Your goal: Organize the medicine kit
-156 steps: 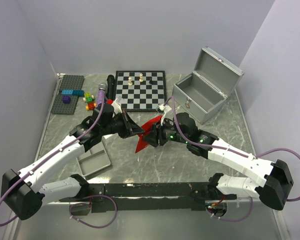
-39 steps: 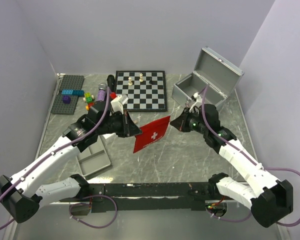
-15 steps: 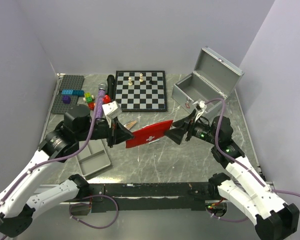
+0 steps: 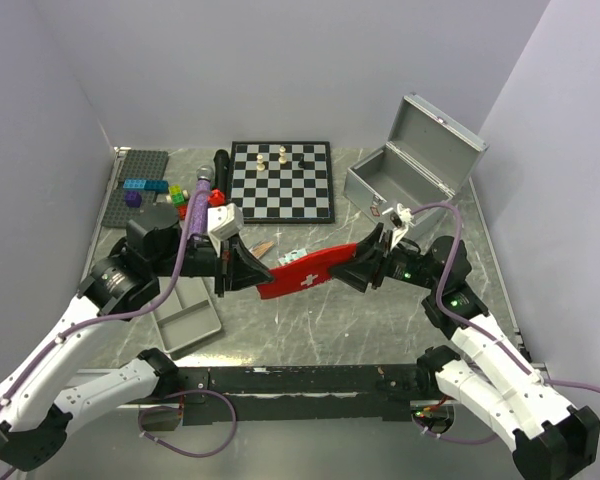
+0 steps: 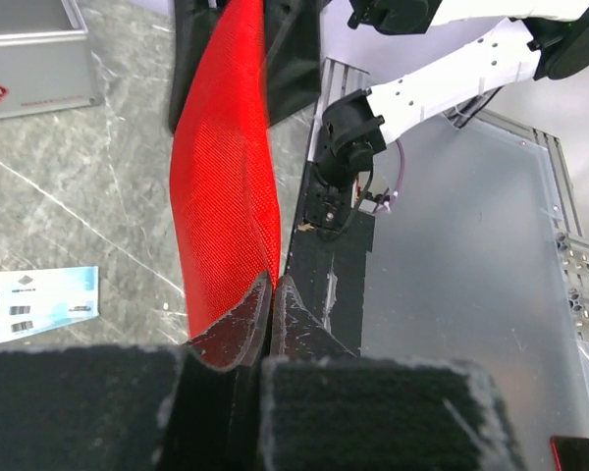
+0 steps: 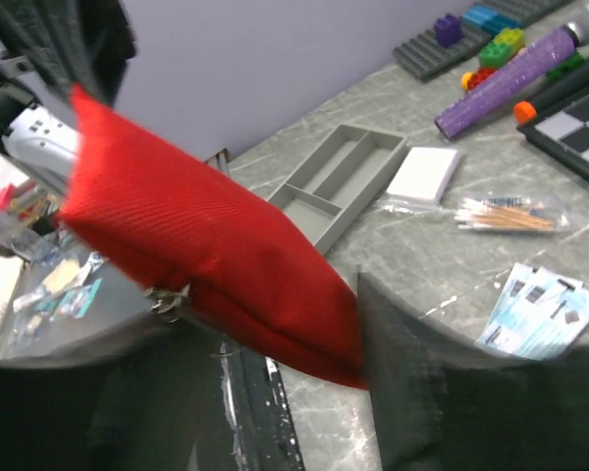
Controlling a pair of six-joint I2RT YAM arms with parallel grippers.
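A: Where is the medicine kit (image 4: 370, 195) to be found?

B: It is seen at the far right of the bench (image 4: 320, 320), just right of the chessboard (image 4: 280, 180). Its lid (image 4: 435, 135) is raised and tilted back, so the inside is exposed. Nothing can be made out inside it from above.

A: What is held by the left end effector (image 4: 248, 270)?

B: The left end of a red pouch (image 4: 305, 270) is clamped there. In the left wrist view the two fingertips are pressed together on the pouch's edge.

A: And the right end effector (image 4: 365, 265)?

B: It is placed at the pouch's other end, and the fingers are seen on either side of the fabric in the right wrist view. Whether the pouch is actually gripped there cannot be told.

A: How is the pouch positioned?

B: It is stretched nearly level between the two end effectors, lifted off the bench, with a white cross shown on its upper face. It is kept apart from the kit, in front of it and to its left.

A: What else is laid on the bench?

B: A grey divided tray (image 4: 185, 315) is seen near the left arm. A blue-and-white packet (image 6: 545, 309), a bag of cotton swabs (image 6: 501, 211) and a small white pad (image 6: 424, 174) lie beyond the pouch.
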